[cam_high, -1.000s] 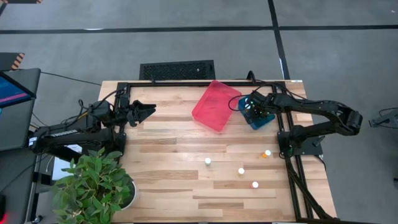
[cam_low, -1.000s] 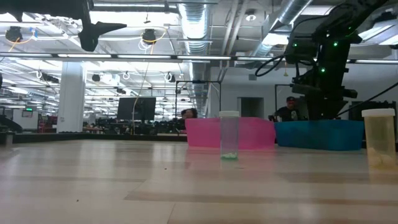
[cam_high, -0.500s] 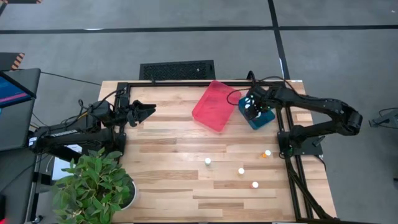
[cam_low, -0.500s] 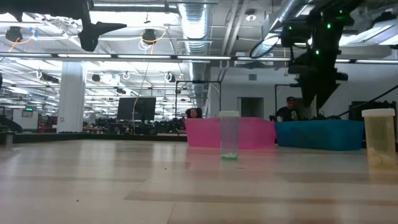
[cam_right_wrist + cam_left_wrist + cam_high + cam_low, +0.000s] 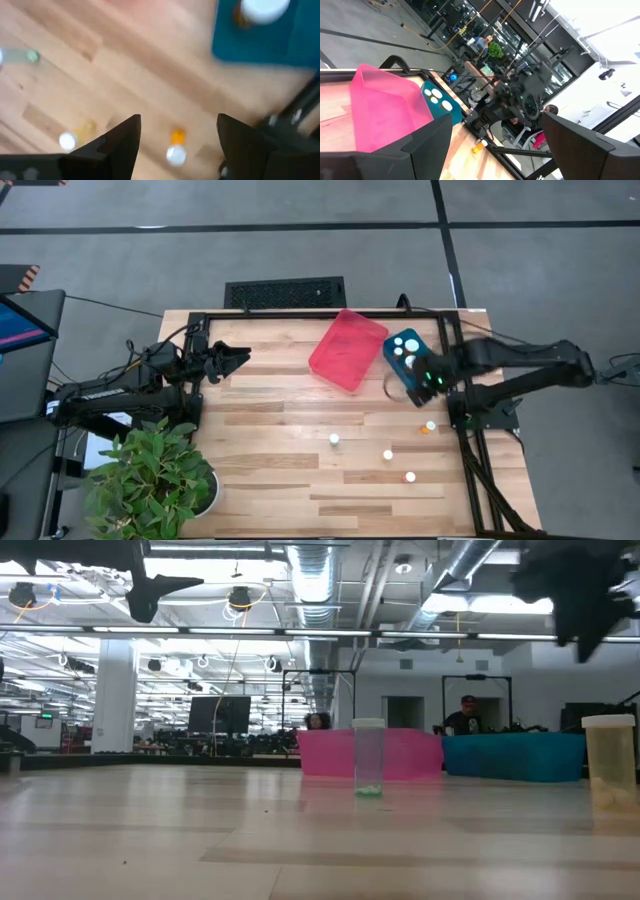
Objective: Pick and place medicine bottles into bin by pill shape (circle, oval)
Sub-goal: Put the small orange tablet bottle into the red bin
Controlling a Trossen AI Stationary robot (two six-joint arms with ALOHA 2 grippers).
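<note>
1. Bottles: four small white-capped medicine bottles (image 5: 387,455) stand loose on the wooden table (image 5: 270,480), toward four o'clock from its middle; the one nearest the right gripper is an orange bottle (image 5: 430,426).
2. Step in hand, as a judgement: between picks. The right gripper (image 5: 432,380) hangs with its jaws apart and nothing between them, at the blue bin's five o'clock corner, facing the loose bottles.
3. Next move, judged: lower over a loose bottle, likely the orange one, centre the fingers round its cap and close.
4. Containers: the blue bin (image 5: 400,363), at about one o'clock on the table, holds at least three white-capped bottles. The pink bin (image 5: 345,350) beside it, at its nine o'clock, shows no bottles.
5. The left gripper (image 5: 238,358) waits at nine o'clock, above the table, fingers open and empty.
</note>
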